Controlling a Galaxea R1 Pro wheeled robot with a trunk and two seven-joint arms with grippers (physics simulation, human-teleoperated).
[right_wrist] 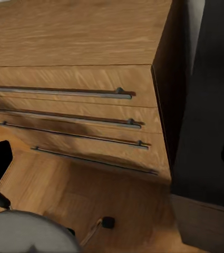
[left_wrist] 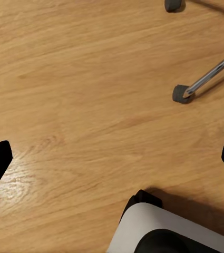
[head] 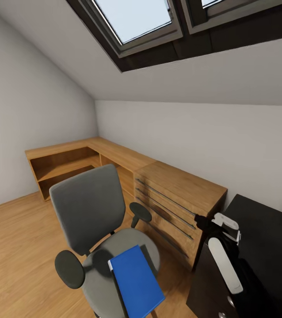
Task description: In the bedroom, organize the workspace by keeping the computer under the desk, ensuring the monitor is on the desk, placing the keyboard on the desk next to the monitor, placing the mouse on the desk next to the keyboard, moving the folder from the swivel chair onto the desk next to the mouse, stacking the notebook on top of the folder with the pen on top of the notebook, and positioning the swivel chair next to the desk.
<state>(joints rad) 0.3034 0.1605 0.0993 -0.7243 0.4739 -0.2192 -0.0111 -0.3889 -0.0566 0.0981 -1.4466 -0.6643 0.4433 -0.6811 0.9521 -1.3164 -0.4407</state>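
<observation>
Head view puts the swivel chair [head: 97, 221] at lower centre of the frame, its grey back upright, with a round black armrest on each side of the seat. The folder [head: 136, 276], bright blue with a dark edge along its left side, lies flat on the seat and overhangs the front edge toward the bottom of the frame. Behind the chair, a light wooden shelf-and-drawer unit [head: 176, 194] runs along the white wall from middle left to centre right, with open shelves at left and drawers with long bar handles at right. The desk [head: 273, 238], with its matte black top, fills the lower right corner just beside the drawers. A white-and-black arm segment [head: 225, 256] shows in front of it, though which arm it is cannot be told for sure. In the left wrist view, the left gripper [left_wrist: 112, 161] is spread wide, its dark fingertips at opposite frame edges over the wood floor [left_wrist: 80, 95], with a chrome chair leg and caster at upper right. In the right wrist view, the right gripper [right_wrist: 114, 161] is likewise spread, facing the drawers.
</observation>
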